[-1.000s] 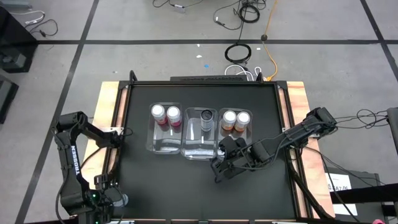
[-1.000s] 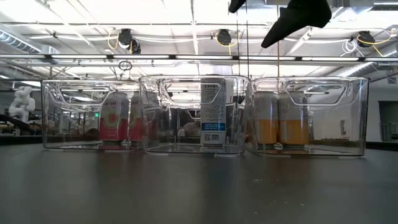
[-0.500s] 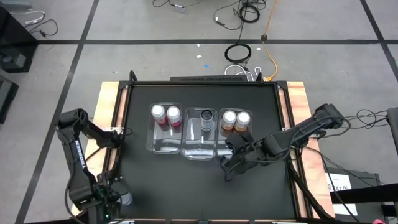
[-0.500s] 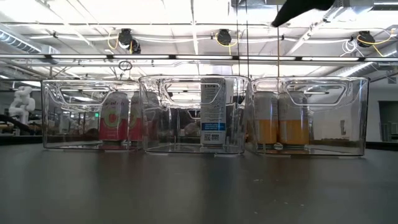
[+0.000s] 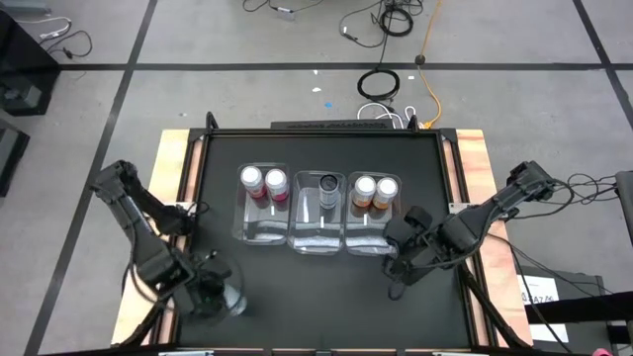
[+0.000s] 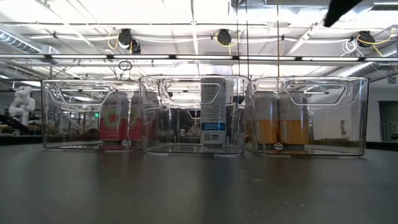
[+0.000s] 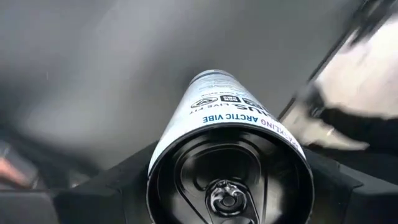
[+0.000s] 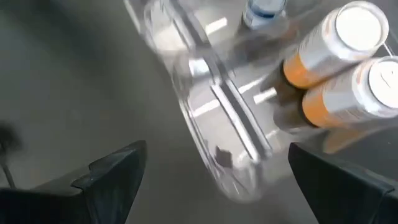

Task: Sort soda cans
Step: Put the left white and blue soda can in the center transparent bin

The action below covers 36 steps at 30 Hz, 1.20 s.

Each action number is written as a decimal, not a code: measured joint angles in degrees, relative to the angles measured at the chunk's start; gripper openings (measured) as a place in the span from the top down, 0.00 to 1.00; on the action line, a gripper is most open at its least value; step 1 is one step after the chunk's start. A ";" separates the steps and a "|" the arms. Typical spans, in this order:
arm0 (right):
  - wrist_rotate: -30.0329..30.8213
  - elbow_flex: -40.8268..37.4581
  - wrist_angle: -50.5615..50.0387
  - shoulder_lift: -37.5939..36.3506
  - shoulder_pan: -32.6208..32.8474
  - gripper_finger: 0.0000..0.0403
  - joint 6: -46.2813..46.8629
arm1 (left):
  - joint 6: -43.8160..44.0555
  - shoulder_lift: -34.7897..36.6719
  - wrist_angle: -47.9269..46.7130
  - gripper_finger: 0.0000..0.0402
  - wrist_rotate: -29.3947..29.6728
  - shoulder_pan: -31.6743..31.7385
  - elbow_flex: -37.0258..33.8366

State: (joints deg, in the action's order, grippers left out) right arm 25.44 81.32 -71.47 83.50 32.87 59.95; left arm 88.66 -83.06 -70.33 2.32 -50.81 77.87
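Note:
A silver-white soda can (image 7: 225, 124) sits between the fingers of my left gripper (image 5: 220, 297), over the table's near left corner. Three clear bins stand side by side mid-table. Two pink-red cans (image 5: 264, 182) stand upright on the left bin's floor. One silver-white can (image 5: 328, 186) stands in the middle bin, and two orange cans (image 5: 375, 189) stand in the right one. My right gripper (image 5: 398, 271) hangs open and empty just in front of the right bin (image 8: 231, 155). My left gripper pinches the can's side wall just below its top rim (image 7: 163, 163) between its two fingers, one on each side. The fingers come from above, pointing steeply down. The can hangs upright below them, its top (image 7: 227, 183) toward the wrist.
The black mat (image 5: 297, 297) lies bare in front of the bins. Wooden strips (image 5: 170, 168) line the table's left and right sides. In the low view only a dark tip of the right arm (image 6: 339, 9) shows at the top.
My left gripper has swung with the can from the table's near left edge toward the right, in over the black mat, rising a little. My right gripper has moved from in front of the middle bin toward the table's right edge, risen and turned, and stays open.

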 joint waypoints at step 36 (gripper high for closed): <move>11.86 -11.59 -10.53 -0.87 30.77 0.05 36.91 | -53.80 -5.81 14.44 0.31 -7.62 51.10 11.71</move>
State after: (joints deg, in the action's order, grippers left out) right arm 37.30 69.72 -82.00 82.63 63.64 96.87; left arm 34.86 -88.87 -55.89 -5.31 0.29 89.58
